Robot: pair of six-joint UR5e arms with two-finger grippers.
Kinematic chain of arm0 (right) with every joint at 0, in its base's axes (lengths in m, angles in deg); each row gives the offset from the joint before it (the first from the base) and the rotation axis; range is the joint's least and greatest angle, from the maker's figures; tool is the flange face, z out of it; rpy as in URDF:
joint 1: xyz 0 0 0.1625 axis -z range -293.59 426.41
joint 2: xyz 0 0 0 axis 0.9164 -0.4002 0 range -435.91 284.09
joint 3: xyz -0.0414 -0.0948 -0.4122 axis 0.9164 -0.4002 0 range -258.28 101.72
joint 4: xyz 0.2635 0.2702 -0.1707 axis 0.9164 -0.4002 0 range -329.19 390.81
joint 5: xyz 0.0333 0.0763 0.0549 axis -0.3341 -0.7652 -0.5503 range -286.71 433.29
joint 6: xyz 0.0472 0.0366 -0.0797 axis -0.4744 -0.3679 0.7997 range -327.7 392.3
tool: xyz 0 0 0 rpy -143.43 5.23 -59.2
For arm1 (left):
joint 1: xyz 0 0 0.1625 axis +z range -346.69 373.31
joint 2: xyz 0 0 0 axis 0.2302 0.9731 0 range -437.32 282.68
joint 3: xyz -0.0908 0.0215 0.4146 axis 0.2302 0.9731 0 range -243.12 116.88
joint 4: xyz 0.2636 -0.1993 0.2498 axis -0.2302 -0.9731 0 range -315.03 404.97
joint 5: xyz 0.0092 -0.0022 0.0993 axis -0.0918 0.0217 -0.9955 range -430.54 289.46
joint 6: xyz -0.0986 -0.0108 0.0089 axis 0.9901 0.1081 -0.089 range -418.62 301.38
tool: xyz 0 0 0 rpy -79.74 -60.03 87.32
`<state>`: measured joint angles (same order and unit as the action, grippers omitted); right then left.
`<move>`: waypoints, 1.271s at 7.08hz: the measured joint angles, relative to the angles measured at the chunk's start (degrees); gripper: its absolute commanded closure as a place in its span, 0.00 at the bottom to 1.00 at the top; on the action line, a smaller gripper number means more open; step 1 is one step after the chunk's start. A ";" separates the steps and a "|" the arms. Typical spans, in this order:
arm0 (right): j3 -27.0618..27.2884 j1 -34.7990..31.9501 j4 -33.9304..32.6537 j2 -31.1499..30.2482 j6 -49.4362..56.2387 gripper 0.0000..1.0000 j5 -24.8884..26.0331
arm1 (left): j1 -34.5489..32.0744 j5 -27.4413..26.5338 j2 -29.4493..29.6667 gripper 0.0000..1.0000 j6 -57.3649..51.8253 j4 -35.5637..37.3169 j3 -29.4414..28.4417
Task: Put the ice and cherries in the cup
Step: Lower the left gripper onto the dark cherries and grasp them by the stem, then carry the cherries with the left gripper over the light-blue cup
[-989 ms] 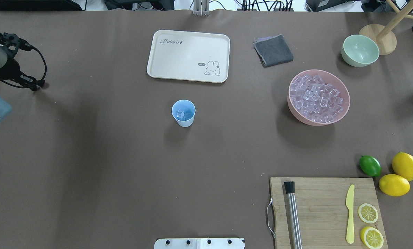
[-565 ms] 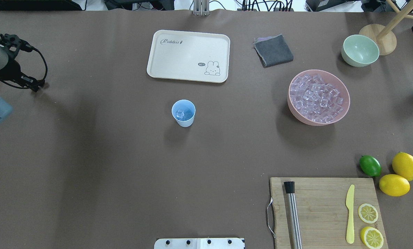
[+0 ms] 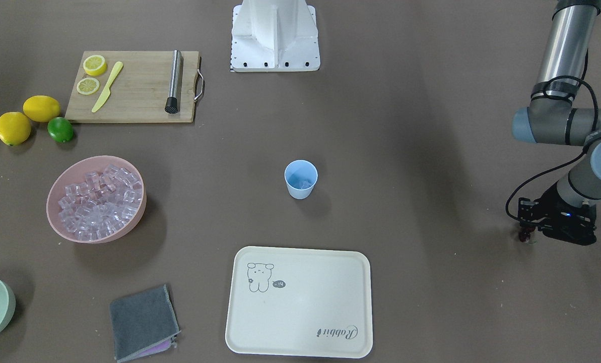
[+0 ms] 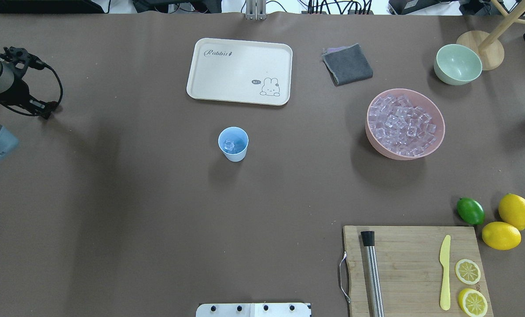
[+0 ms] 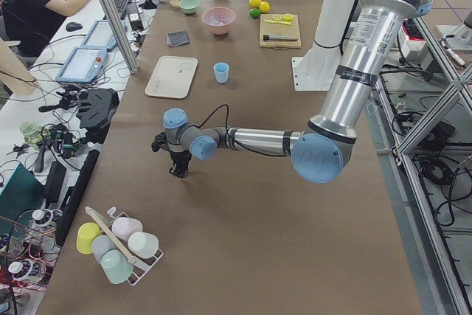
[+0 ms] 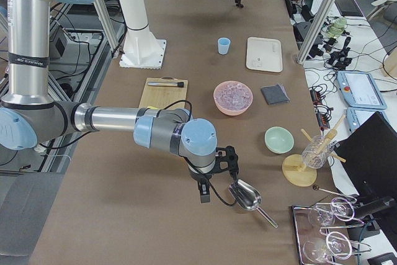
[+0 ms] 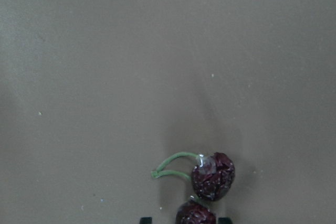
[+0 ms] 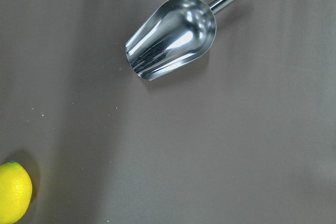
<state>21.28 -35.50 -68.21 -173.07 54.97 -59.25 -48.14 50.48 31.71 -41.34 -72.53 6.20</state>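
The light blue cup stands mid-table with one ice cube in it. More ice fills the pink bowl. The cherries lie on the table mat at the far left end, and show as a dark red speck in the front view. My left gripper is low over them. In the left wrist view its fingertips stand apart on either side of the lower cherry, so it is open. My right gripper hangs beside a metal scoop; I cannot tell its state.
A cream tray lies behind the cup, with a grey cloth and a pale green bowl further right. A cutting board holds a muddler, a knife and lemon slices. A lime and two lemons lie beside it.
My left gripper has shifted slightly towards the table's near side. The cup, the bowls and everything else have stayed put.
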 measured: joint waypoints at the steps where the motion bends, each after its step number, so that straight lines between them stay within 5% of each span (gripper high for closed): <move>1: 0.04 -0.02 -0.02 -0.08 0.01 0.00 0.00 | 0.05 0.02 0.14 0.80 0.10 -0.06 0.22; 4: 0.47 -0.31 -0.03 -0.59 0.15 0.00 -0.04 | -0.41 0.39 0.64 0.81 2.93 1.36 4.75; 7: 1.09 -0.53 -0.04 -1.04 0.23 0.00 0.02 | 1.92 1.87 2.47 0.80 16.24 13.51 21.62; 9: 1.36 -0.50 -0.05 -1.02 0.00 0.00 0.02 | 11.10 0.98 5.85 0.80 35.08 18.51 31.57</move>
<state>22.64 -36.00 -68.27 -174.10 54.97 -59.23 -37.04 51.47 37.56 -6.26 -54.02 37.77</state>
